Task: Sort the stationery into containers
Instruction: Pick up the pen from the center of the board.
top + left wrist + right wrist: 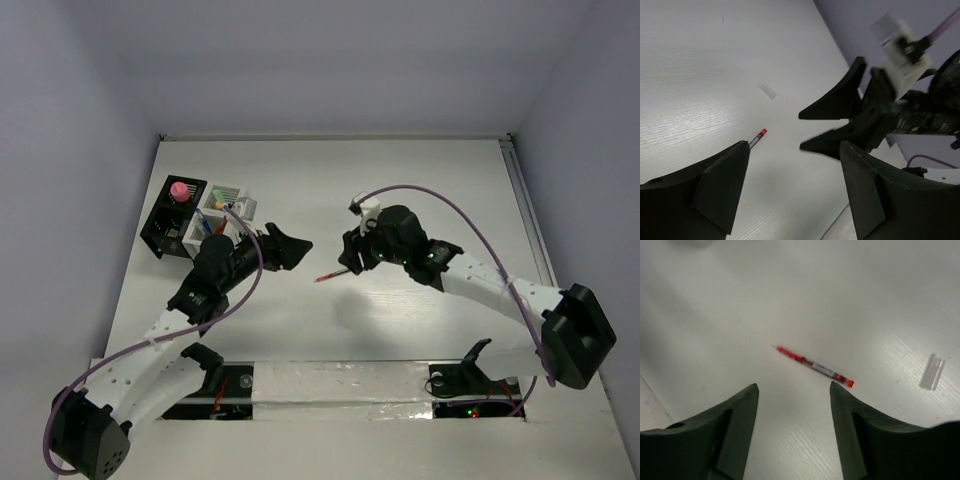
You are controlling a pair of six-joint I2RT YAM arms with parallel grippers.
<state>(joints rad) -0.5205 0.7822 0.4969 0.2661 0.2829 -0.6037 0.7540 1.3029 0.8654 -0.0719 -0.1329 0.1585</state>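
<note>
A thin red pen (815, 366) lies loose on the white table (400, 190), seen from above as a short red line (330, 276). My right gripper (794, 387) hovers open just above and beside it, touching nothing; it sits at mid-table (348, 258). My left gripper (795, 150) is open and empty, facing the right one across the pen (759, 136); it is just left of the pen (295, 248). The black container (170, 230) and the white container (228, 205) stand together at the far left, with a pink-topped piece (179, 190) and other small items inside.
A small clear plastic scrap (932, 371) lies on the table past the pen, also visible in the left wrist view (768, 91). The table's near edge carries a taped strip (340, 385) between the arm bases.
</note>
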